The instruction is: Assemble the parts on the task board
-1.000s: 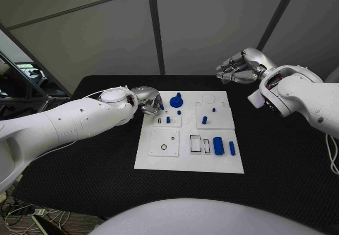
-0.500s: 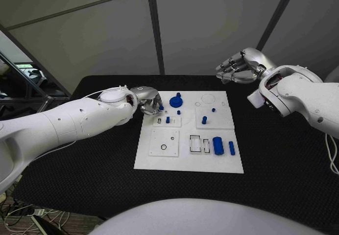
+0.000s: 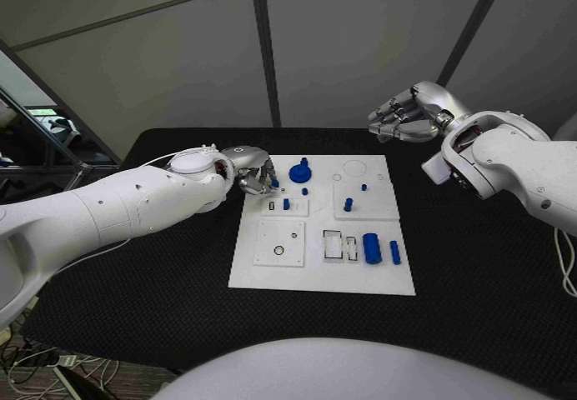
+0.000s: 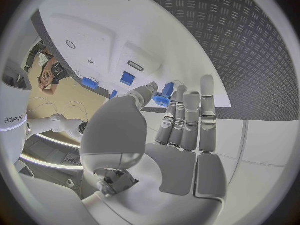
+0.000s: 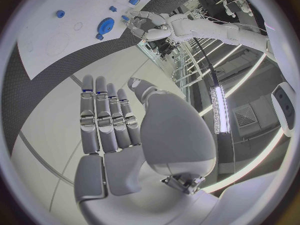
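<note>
The white task board (image 3: 279,271) lies in the middle of the table. A blue gear-like disc (image 3: 299,172) with a peg on it stands at the board's far edge. Small blue pegs (image 3: 348,203) stand in front of it, and a blue cylinder (image 3: 372,248) and a bar (image 3: 394,252) lie at the right. My left hand (image 3: 253,177) hovers at the board's far left corner. Its fingers (image 4: 190,120) are straight, point toward the disc (image 4: 164,96) and hold nothing. My right hand (image 3: 403,112) is raised beyond the board's far right corner, its fingers (image 5: 103,117) straight and empty.
The board has empty recesses: a round hole (image 3: 279,249) near the front left and rectangular slots (image 3: 333,244) in the middle. Black table surface (image 3: 144,283) lies free on both sides of the board. Grey wall panels stand behind the table.
</note>
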Robot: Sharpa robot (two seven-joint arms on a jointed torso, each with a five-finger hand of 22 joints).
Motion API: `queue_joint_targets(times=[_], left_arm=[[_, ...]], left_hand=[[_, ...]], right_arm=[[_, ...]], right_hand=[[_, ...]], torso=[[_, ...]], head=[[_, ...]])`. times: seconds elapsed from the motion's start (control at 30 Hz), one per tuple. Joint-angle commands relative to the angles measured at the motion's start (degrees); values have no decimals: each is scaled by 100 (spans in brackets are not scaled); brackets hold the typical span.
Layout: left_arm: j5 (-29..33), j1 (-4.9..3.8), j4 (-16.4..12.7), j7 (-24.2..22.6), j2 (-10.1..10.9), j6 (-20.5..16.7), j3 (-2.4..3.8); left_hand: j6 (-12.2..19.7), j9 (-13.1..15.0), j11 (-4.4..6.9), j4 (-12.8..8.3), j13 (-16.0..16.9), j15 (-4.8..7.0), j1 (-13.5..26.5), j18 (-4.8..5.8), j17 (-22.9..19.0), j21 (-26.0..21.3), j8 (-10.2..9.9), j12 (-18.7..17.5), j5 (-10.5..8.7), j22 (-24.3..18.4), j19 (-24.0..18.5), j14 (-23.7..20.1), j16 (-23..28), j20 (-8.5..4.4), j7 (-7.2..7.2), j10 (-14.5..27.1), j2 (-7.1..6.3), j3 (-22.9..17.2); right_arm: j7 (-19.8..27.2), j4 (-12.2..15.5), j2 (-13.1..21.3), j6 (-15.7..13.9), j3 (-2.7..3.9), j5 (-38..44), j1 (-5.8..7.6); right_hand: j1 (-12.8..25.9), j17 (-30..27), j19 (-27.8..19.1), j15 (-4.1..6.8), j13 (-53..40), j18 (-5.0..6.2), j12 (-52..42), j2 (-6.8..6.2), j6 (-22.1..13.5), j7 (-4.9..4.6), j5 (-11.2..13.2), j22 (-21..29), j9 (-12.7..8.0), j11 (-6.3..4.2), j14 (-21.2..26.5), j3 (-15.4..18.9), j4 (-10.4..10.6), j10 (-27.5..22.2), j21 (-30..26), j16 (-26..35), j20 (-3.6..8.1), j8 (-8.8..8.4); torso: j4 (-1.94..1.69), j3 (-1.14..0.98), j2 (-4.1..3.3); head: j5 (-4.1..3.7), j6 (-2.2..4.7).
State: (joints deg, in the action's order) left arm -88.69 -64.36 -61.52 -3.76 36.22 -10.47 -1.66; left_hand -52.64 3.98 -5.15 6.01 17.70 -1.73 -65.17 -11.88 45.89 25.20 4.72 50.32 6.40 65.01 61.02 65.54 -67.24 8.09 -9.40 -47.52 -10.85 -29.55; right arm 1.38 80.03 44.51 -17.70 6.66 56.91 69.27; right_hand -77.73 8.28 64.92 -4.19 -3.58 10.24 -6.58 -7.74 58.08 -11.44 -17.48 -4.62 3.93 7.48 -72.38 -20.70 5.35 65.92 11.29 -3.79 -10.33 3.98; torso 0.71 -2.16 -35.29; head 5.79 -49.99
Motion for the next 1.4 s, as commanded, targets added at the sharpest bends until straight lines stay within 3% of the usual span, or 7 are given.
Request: queue_joint_targets(times=[0.03,0.6,0.8,0.87,0.97,1.1,1.4], left_arm=[[61,-13,3,36,4,-37,5],[65,-13,-5,47,18,-64,23],[67,-18,-127,41,125,38,281],[82,-43,-199,66,182,136,382],[94,-165,-255,114,233,344,475],[101,-441,-191,215,189,816,528],[-23,-835,262,334,-186,1960,491]], left_hand=[[-14,-1,-22,0,0,-15,-85,139,10,-29,14,25,17,-7,42,36,-27,-1,-2,-10,-3,32],[206,-25,-17,-26,-34,-3,-393,142,-4,-71,-42,3,14,-18,82,38,-28,-20,-23,-30,-14,145],[261,-16,15,158,-36,4,-407,139,-25,-118,-2,25,41,-28,97,26,-21,-24,-4,-49,-113,681],[284,-5,10,374,-6,-43,-673,135,-76,-176,116,89,92,-40,80,-26,9,-23,-14,-78,73,1750],[236,11,-25,721,11,-50,-954,131,-107,-220,348,131,67,-45,100,-31,14,-13,-12,-165,191,2599],[32,57,-11,930,23,-10,-1021,140,-76,-238,609,149,44,-44,134,17,-7,-6,31,-273,297,2890],[-463,416,199,1032,199,167,-929,139,893,-183,1271,301,45,27,343,692,-559,-152,266,-676,506,3354]], right_arm=[[19,2,-3,21,3,6,10],[14,3,4,9,3,6,10],[14,-3,5,9,3,6,10],[13,-6,5,9,3,6,10],[13,-16,2,10,3,6,10],[12,-29,-11,16,3,6,10],[10,-69,-57,36,3,5,10]], right_hand=[[25,-8,49,-33,-3,31,24,-5,-25,-6,-38,6,-5,21,-3,-11,29,3,-27,10,-3,-17],[7,-15,57,-32,-4,31,23,-3,-25,-7,-43,12,-4,22,-3,-19,24,4,-35,10,-1,-16],[7,-15,57,-32,-4,31,23,-3,-25,-7,-43,12,-4,22,-3,-19,24,4,-35,10,-1,-16],[7,-15,57,-32,-4,31,23,-3,-25,-7,-43,12,-4,22,-3,-19,24,4,-35,10,-1,-16],[4,-16,58,-33,-4,31,24,-3,-26,-8,-43,13,-4,22,-3,-20,24,4,-37,10,-1,-16],[5,-17,59,-33,-4,30,24,-3,-26,-9,-43,14,-4,23,-3,-20,25,4,-38,10,-1,-16],[10,-19,60,-34,-4,30,23,-1,-26,-11,-43,15,-4,25,-4,-18,31,4,-40,9,-2,-15]], torso=[[2,-4,1],[0,1,3],[1,-1,3],[-4,0,4],[-6,3,10],[6,-3,4],[19,1,-3]], head=[[-1,-1],[-4,-1],[-10,-1],[-17,-1],[-13,-1],[8,-1],[-13,-1]])
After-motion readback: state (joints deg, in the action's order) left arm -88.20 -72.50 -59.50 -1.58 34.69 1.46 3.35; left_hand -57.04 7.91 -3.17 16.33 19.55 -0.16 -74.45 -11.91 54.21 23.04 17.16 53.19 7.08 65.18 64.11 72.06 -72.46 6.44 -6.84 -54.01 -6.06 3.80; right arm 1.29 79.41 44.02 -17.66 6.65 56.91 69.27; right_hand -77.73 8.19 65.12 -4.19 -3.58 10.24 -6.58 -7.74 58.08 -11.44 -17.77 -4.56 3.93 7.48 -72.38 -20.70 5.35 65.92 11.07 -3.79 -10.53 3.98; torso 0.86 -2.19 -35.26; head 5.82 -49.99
